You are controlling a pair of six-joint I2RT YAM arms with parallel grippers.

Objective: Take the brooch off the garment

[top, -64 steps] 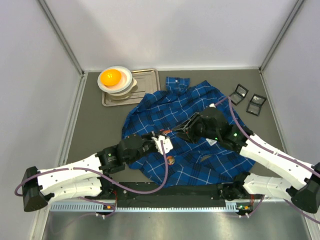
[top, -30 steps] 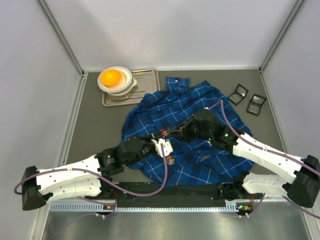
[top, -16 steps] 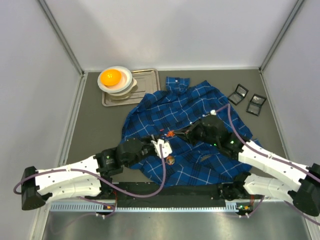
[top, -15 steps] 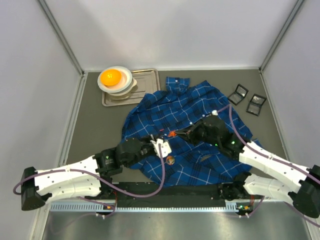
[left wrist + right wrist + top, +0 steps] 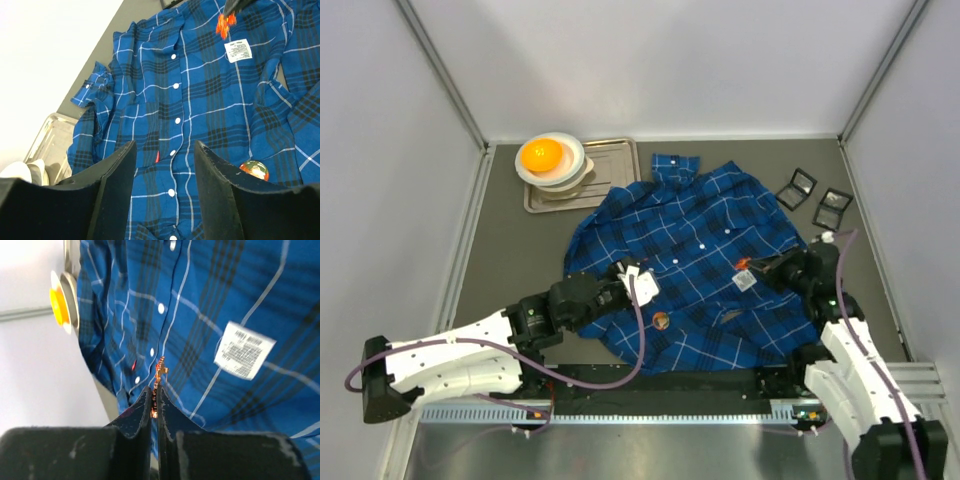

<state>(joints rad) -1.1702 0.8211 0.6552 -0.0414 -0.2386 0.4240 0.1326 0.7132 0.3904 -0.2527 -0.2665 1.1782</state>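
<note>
Far left corner of the tabletop (image 5: pixel 510 250): a metal tray (image 5: pixel 612 172) with a stack of white bowls (image 5: pixel 560 172) on its left end, and an orange ball (image 5: pixel 542 154) in the top bowl. Next, your left gripper (image 5: pixel 164 147) sits over the near left part of the garment (image 5: pixel 690 225). Its fingers are spread wide, with nothing between them, only plaid cloth and the button row showing in the gap. The garment is a dark-blue plaid shirt spread front-up over the middle of the tabletop, collar toward the left, a sleeve by the tray's right end, hem toward the right. A round pin (image 5: pixel 661 321), orange and green, lies on the near part of the cloth, just right of your left gripper. Further right, a white tag (image 5: pixel 745 281) sits flat on the shirt front. The brooch (image 5: pixel 159 374), small and orange, is just beyond the tag, over the right half of the shirt. Your right gripper (image 5: pixel 154 392) has its fingers pressed together on it, so only the outer end sticks out past the fingertips. The cloth under it lies flat and is not drawn up. You cannot tell from these views whether the brooch touches the fabric. Toward the far right corner, off the shirt, sits a small black box (image 5: pixel 800 187), with a second black box (image 5: pixel 834 209) just beside it.
</note>
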